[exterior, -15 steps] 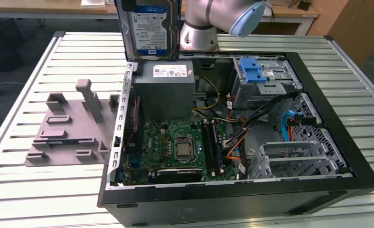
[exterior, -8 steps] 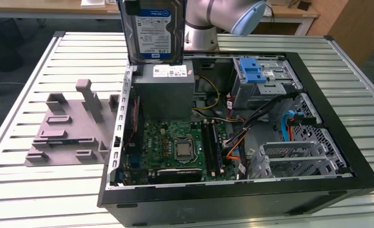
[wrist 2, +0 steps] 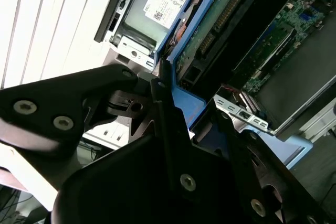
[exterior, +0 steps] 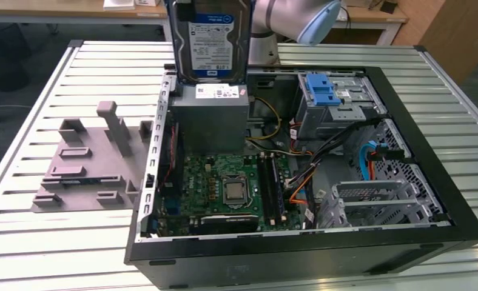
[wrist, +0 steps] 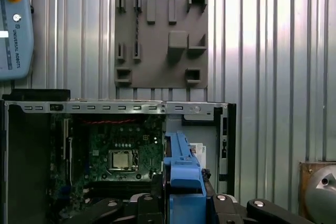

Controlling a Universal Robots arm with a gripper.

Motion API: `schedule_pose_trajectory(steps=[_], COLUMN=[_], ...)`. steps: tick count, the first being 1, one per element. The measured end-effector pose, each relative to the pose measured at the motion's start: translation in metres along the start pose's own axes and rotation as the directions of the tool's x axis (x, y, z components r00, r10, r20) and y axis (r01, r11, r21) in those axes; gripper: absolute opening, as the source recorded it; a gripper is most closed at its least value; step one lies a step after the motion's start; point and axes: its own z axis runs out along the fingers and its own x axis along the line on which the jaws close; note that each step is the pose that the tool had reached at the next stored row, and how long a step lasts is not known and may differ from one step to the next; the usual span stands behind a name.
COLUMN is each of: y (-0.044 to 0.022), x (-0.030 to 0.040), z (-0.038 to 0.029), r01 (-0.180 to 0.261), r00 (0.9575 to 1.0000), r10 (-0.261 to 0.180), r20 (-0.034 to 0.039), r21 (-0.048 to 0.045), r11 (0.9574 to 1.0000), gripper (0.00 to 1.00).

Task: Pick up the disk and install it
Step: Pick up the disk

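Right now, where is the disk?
In the exterior view the disk hangs upright in the air just above the grey metal box, to the exterior view's left of the blue-latched cage.

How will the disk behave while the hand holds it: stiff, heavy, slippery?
The disk looks like a metal block, so it is probably stiff and fairly heavy for its size. The hand grips it at its blue plastic rails, which may be somewhat slippery.
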Motion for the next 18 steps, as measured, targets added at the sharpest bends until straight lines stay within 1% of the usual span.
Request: schedule_pose_trajectory(steps=[4, 5, 7, 12, 15, 18], y=[-0.0040, -0.0054, -0.0092, -0.0185, -0.0229, -0.0283], x=[0.0035, 0.0043, 0.0062, 0.0136, 0.0153, 0.0166], z=[0.0000, 0.0001, 0.0004, 0.0012, 0.0021, 0.0029], r01=[0.000, 0.000, 0.000, 0.000, 0.000, 0.000], r00=[1.0000, 1.0000, 1.0000, 1.0000, 1.0000, 1.0000], r10=[0.000, 0.000, 0.000, 0.000, 0.000, 0.000], r20=[0.0002, 0.0003, 0.0003, 0.0002, -0.0030, -0.0027], r21=[0.0102, 0.0109, 0.0112, 0.0113, 0.0110, 0.0113], r11=[0.9999, 0.9999, 0.9999, 0.9999, 0.9999, 0.9999], gripper=[0.36, 0.36, 0.36, 0.36, 0.36, 0.36])
